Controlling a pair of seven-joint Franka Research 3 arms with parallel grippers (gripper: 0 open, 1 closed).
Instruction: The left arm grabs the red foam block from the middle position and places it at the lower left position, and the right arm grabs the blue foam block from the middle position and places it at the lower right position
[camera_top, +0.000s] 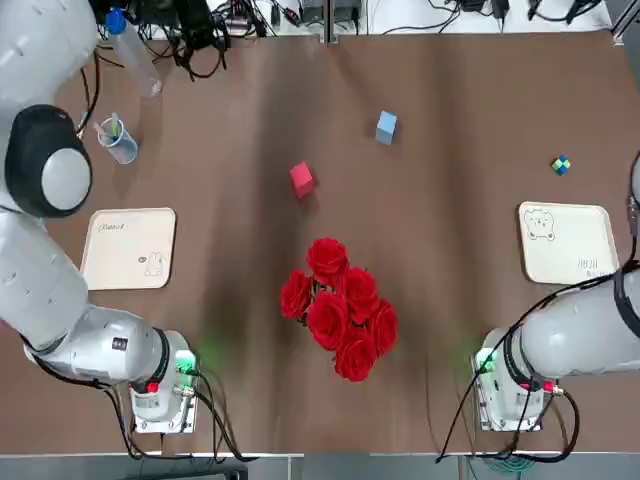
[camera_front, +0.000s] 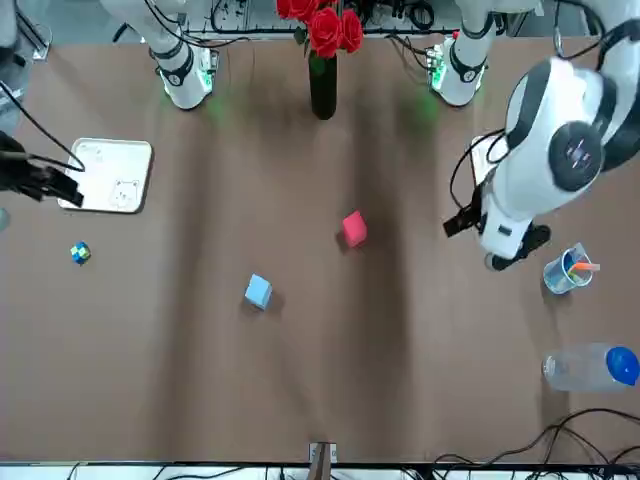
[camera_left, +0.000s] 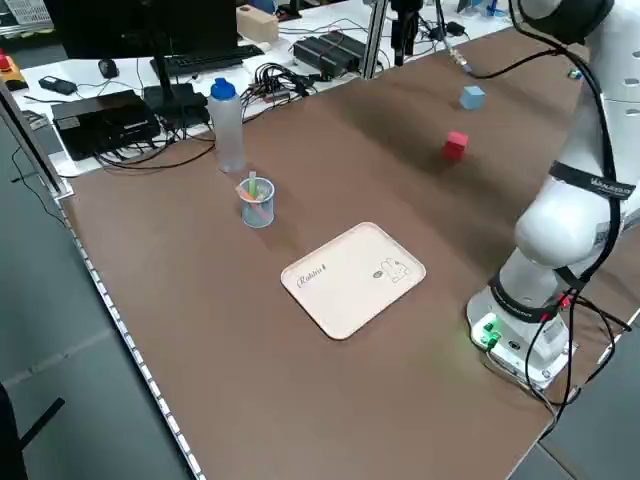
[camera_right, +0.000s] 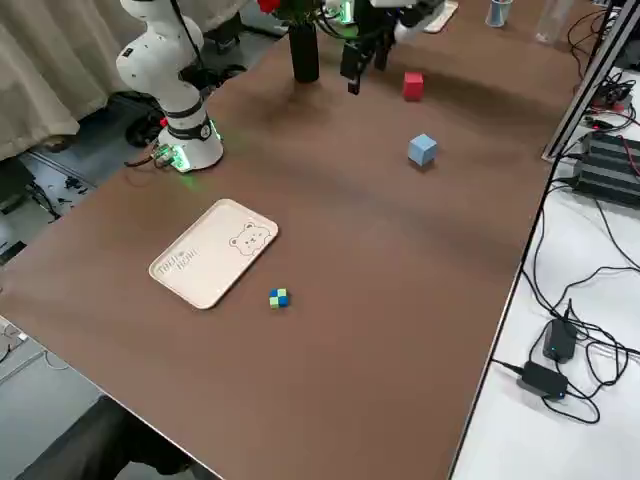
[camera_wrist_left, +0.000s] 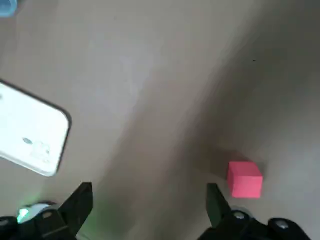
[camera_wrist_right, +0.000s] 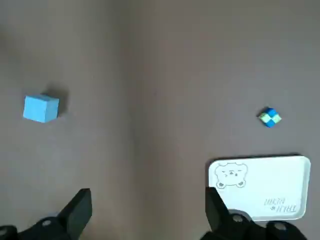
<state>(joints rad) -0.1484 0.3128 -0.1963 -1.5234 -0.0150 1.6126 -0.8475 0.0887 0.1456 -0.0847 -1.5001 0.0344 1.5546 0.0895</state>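
Two foam blocks loose on the brown table (camera_top: 450, 300), near the centre of the top view: red block (camera_top: 301, 179) just above the middle, blue block (camera_top: 386, 127) higher and to the right, well apart from each other, neither touched by any gripper. Below them, a bunch of red roses (camera_top: 338, 305) in a dark vase (camera_front: 322, 85), seen at the upper middle of the front view. Two cream trays, both holding nothing: left tray (camera_top: 129, 248) at mid-left of the top view, right tray (camera_top: 565, 241) at mid-right. Above the left tray, a clear cup (camera_top: 118, 142) with a few coloured sticks inside, and a clear bottle with a blue cap (camera_top: 130, 50) standing at the upper left corner. Near the right edge, a small blue-green-yellow cube (camera_top: 560, 165), above the right tray.

Left gripper (camera_wrist_left: 147, 202) raised over the table, fingers spread wide apart, holding nothing, red block showing just beside one fingertip in its wrist view. Right gripper (camera_wrist_right: 147, 207) likewise raised, fingers wide apart and holding nothing, blue block far off to the side in its wrist view, right tray close under one finger.
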